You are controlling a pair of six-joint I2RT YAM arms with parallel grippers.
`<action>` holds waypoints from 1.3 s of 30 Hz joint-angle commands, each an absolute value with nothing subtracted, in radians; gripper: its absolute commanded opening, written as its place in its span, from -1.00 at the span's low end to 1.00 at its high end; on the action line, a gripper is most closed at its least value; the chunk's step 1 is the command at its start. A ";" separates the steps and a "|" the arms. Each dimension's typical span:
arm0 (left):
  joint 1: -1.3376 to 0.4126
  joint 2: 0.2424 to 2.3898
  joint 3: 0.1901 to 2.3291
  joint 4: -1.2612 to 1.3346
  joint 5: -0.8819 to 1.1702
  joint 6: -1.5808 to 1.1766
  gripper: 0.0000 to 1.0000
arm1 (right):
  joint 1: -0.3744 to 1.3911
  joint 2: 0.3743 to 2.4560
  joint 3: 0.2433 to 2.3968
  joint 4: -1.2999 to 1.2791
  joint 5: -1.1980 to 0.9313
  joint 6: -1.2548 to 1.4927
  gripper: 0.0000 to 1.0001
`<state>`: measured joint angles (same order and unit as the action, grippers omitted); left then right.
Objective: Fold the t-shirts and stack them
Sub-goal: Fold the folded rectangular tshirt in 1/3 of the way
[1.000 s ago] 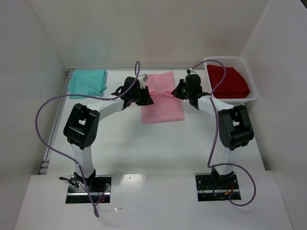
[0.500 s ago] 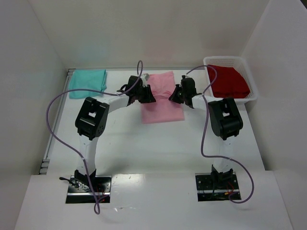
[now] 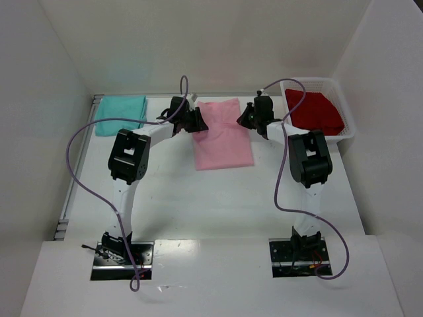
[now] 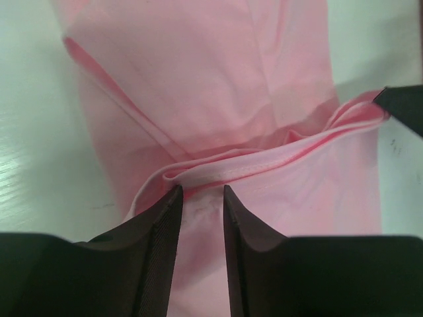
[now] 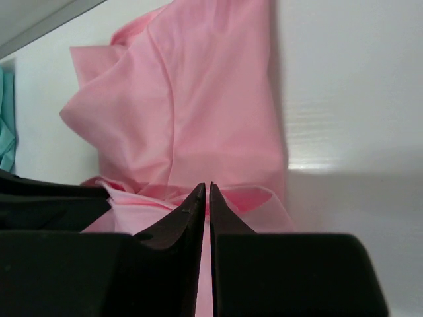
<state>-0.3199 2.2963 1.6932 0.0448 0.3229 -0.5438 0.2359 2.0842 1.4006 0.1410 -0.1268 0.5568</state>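
Soft, matt pink cloth t-shirt (image 3: 223,135)

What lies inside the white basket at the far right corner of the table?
A folded red t-shirt lies inside the basket, filling most of it. It covers the bottom, so anything under it cannot be seen.

Top view bright and even – diffuse light from above, walls (image 3: 198,39) a muted grey, shadows faint. Small glare spots on the glossy front ledge (image 3: 218,246). Wrist cams dimmer w/ a slight green cast. Dark fingers (image 4: 155,251) up close are soft, no detail – pink t-shirt (image 4: 198,79) fairly sharp. Right wrist view: grey shadow over the table (image 5: 344,198).
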 commanded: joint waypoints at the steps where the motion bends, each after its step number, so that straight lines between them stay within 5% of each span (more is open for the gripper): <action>1: -0.310 2.312 1.755 0.052 0.316 -0.500 -0.21 | 0.218 2.114 1.470 0.183 -0.104 0.549 -0.79; 11: -0.281 2.132 1.727 0.043 0.302 -0.405 0.32 | 0.199 1.915 1.424 0.183 -0.081 0.500 -0.52; 18: -0.281 1.954 1.536 0.052 0.282 -0.408 0.78 | 0.199 1.729 1.197 0.204 -0.072 0.523 -0.19; 26: -0.347 1.836 1.227 0.118 0.301 -0.469 0.86 | 0.199 1.694 1.022 0.215 -0.103 0.555 -0.16; 39: -0.448 1.743 1.031 0.038 0.153 -0.528 1.00 | 0.219 1.617 0.865 0.111 -0.121 0.528 0.39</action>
